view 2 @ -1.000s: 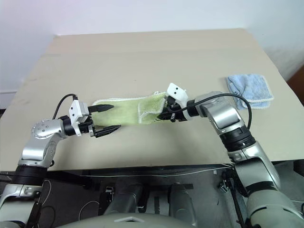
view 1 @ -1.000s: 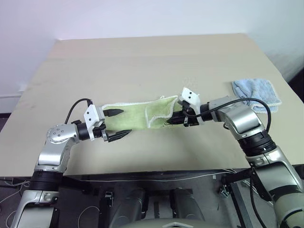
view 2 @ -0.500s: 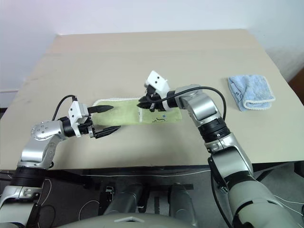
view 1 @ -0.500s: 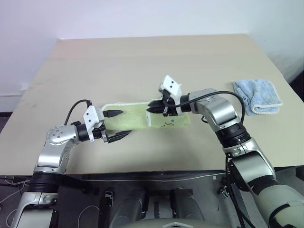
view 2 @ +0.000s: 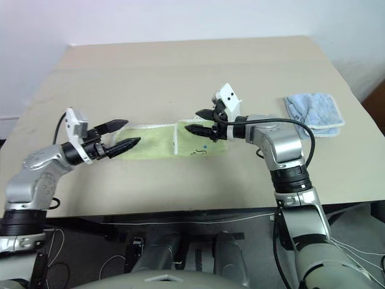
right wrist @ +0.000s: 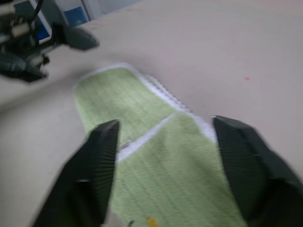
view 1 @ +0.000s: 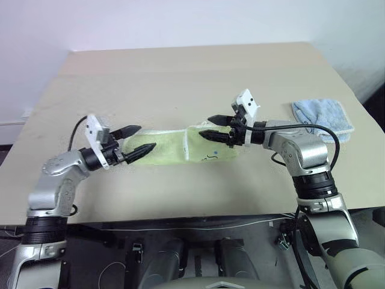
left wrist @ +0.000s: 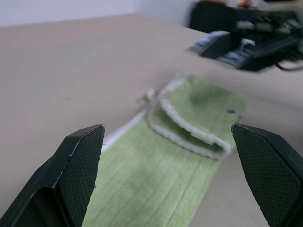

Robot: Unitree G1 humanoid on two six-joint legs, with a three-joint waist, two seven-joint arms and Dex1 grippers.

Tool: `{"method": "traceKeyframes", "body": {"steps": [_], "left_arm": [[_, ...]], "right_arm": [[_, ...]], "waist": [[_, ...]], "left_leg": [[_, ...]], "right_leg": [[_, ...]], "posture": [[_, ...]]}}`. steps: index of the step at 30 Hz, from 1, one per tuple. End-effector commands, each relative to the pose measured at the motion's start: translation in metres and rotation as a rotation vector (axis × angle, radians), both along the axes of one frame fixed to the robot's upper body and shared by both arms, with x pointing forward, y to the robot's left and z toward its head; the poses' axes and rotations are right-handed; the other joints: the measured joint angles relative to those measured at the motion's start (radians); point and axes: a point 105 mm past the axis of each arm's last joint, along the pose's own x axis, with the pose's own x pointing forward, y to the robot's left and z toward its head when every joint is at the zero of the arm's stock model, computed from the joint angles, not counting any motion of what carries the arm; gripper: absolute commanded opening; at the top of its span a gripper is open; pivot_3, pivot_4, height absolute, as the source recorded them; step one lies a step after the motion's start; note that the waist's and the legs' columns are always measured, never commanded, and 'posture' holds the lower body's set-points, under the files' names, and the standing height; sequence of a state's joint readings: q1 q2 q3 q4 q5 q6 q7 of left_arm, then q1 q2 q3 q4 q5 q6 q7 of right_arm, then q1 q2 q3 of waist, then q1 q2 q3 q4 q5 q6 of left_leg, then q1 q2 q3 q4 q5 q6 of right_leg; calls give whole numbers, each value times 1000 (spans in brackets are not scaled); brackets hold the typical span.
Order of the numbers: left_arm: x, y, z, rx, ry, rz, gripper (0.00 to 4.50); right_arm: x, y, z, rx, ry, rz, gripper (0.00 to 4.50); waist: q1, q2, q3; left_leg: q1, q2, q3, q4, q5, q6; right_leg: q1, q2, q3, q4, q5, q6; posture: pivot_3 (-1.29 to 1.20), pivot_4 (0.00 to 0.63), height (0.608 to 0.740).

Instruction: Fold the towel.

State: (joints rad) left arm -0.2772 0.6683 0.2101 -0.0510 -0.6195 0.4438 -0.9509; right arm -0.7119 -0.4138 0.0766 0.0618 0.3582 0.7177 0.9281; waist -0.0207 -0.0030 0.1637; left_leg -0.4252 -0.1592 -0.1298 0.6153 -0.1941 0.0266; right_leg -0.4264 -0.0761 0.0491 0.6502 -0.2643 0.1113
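Both my left gripper (view 1: 137, 138) and right gripper (view 1: 212, 127) hang wide open and empty above the half-folded towel (view 1: 180, 149), so I judge I should regrip its long end evenly.

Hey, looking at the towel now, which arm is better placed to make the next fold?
Probably the left. The left gripper hangs open over the end of the towel not yet folded over, while the right gripper, also open, sits above the end already doubled over.
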Motion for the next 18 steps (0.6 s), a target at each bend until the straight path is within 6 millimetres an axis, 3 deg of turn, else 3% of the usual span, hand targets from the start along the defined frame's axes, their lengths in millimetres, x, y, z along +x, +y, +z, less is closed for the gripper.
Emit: {"method": "traceKeyframes", "body": {"steps": [1,6,9,13,18], "left_arm": [[-10,8,22,-15,-8,52,4500],[-27,21,27,-99,112,144,4500],[-36,35,18,-149,218,266,4500],[-40,58,0,-255,347,494,4500],[-42,58,-15,-453,540,576,4500]], "right_arm": [[-7,7,11,-4,-54,48,4467],[-10,11,9,-48,-82,109,4467],[-5,13,9,-73,-109,122,4467],[16,12,13,-81,-146,48,4467],[23,11,11,-108,-177,44,4467]], "waist": [[3,0,0],[6,0,0],[5,0,0],[6,0,0],[13,-1,0]], "left_leg": [[0,0,0,0,0,0],[1,0,0,0,-1,-1],[1,0,0,0,-1,-1],[5,0,0,0,-1,-2],[7,0,-1,0,-1,-2]], "right_leg": [[0,0,0,0,0,0],[0,0,-1,0,0,0],[0,0,0,-1,0,0],[2,0,0,0,0,0],[4,0,-1,0,0,0]], "posture": [[0,150,740],[0,150,740],[0,150,740],[0,150,740],[0,150,740]]}}
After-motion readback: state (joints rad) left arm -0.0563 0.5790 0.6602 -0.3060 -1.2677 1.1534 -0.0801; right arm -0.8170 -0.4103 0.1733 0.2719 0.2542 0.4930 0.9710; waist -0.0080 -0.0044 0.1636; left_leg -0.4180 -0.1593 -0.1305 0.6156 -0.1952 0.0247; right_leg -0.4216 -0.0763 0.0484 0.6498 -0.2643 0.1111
